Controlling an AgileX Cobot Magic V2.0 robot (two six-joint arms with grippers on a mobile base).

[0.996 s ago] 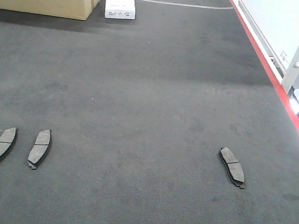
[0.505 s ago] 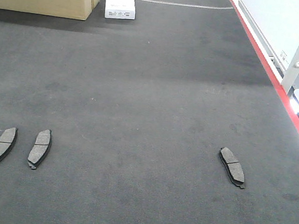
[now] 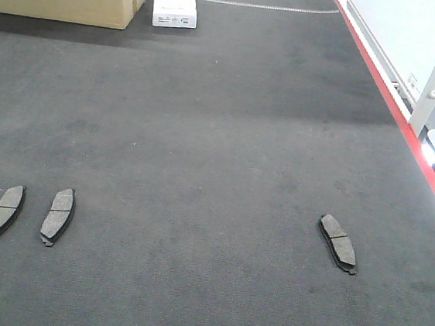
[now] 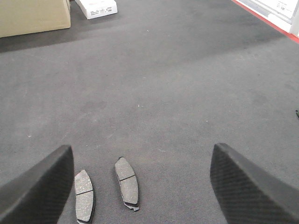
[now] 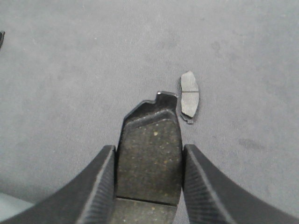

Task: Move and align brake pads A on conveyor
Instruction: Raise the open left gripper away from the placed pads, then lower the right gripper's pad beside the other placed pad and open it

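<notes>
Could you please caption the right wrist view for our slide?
Right gripper clamps a brake pad above the conveyor, beside a lying pad.

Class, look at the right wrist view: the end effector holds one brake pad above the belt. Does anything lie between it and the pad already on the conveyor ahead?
Nothing visible does. The right end effector grips a brake pad; only bare conveyor separates it from the lying pad.

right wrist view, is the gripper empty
No, the right gripper is shut on a brake pad, clamped between its fingers.
</notes>
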